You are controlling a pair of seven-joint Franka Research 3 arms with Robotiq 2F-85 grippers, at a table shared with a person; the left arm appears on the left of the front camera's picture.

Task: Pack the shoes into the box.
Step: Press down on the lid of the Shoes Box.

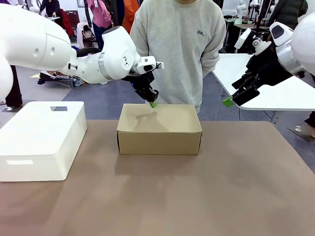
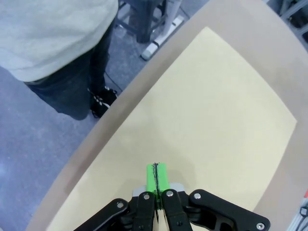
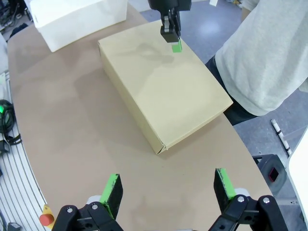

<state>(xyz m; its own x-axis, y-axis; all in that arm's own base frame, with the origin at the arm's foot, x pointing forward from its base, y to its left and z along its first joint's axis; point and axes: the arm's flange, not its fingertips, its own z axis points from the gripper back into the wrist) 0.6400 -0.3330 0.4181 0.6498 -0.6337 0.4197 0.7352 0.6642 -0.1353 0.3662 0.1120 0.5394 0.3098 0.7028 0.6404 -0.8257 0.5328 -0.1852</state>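
Cardboard box (image 1: 159, 129) sits in the centre of the front view on the brown table (image 1: 221, 187), its lid lying flat and closed. No shoes appear outside it, so they are probably already inside, though the pictures cannot confirm this. The left gripper (image 1: 153, 103), fingers clenched together with nothing between them, hovers at the far edge of the lid, just above or touching it; which one is unclear. At the right edge of the frame the right gripper (image 1: 235, 96) hangs wide apart and empty, well away from the box. A person in a grey sweatshirt (image 1: 178, 44) stands behind the table. A white bin (image 1: 39, 140) rests at the left. Judging by this, packing looks nearly finished.
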